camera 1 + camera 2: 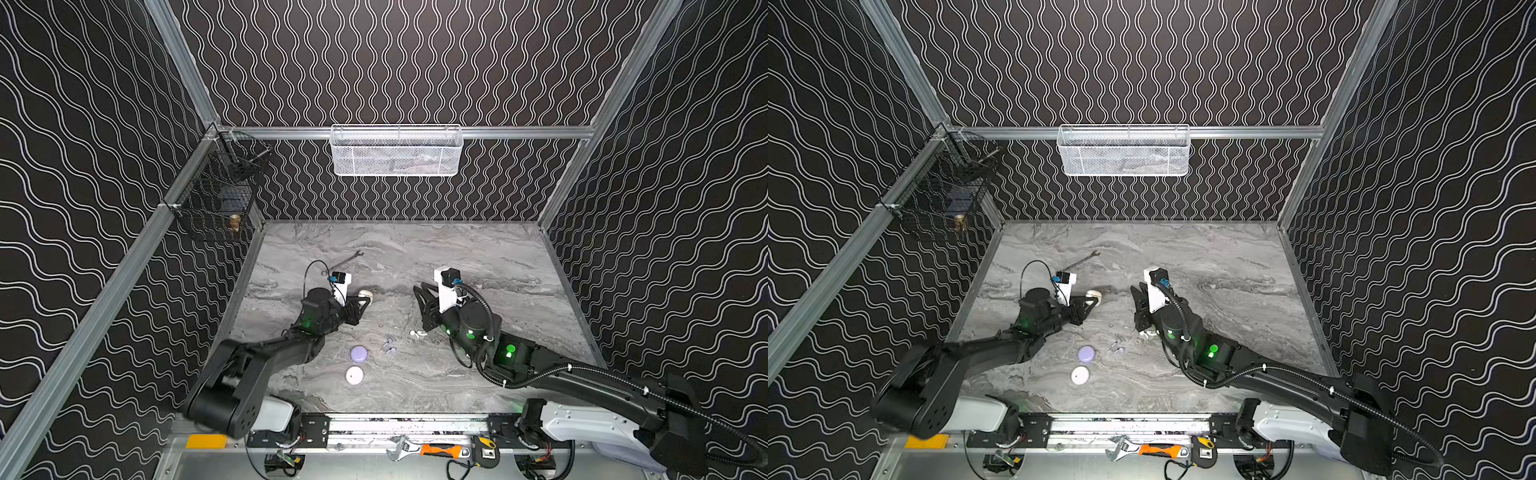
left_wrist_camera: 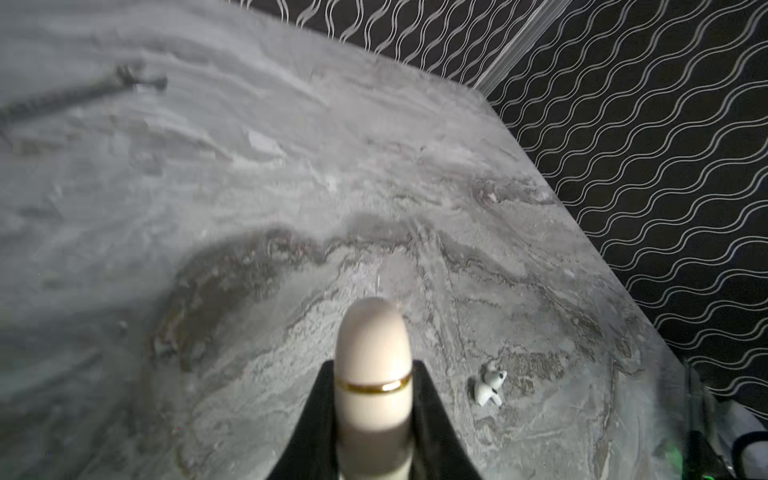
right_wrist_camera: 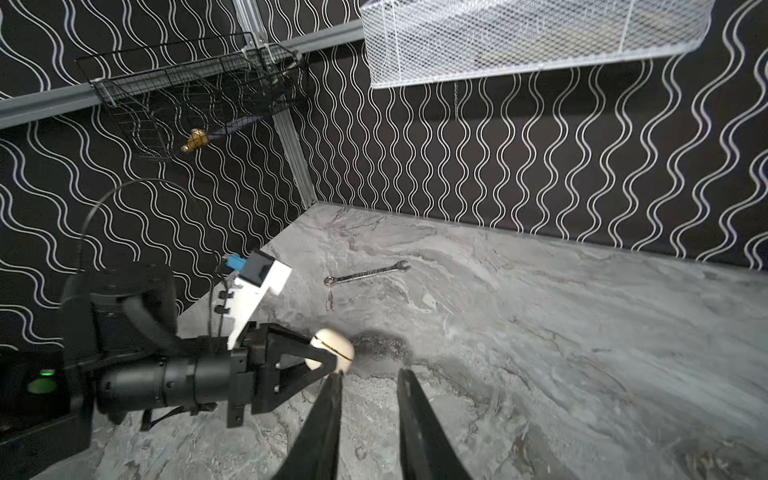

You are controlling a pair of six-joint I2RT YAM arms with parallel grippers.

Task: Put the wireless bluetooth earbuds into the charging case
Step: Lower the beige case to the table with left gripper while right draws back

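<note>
1. The left pincer (image 2: 374, 368) is pinching a cream charging case (image 2: 372, 353) across its 2 broad faces, low over the bench (image 1: 478, 257). The case projects past the fingertips with its gold seam band exposed, probably so that the other arm can reach the lid. The case appears closed.
2. The right pincer (image 3: 370, 372) is spread, with nothing between its jaws. It stands some way off from the case, higher above the bench. There is no contact.
3. The earbuds lie loose on the bench, none in a case. There are 2 white earbuds (image 1: 417, 333), touching, near the right arm. The pale lilac earbuds (image 1: 390, 345) lie near a closed lilac case (image 1: 358, 353). All are tiny, glossy and short-stemmed.
</note>
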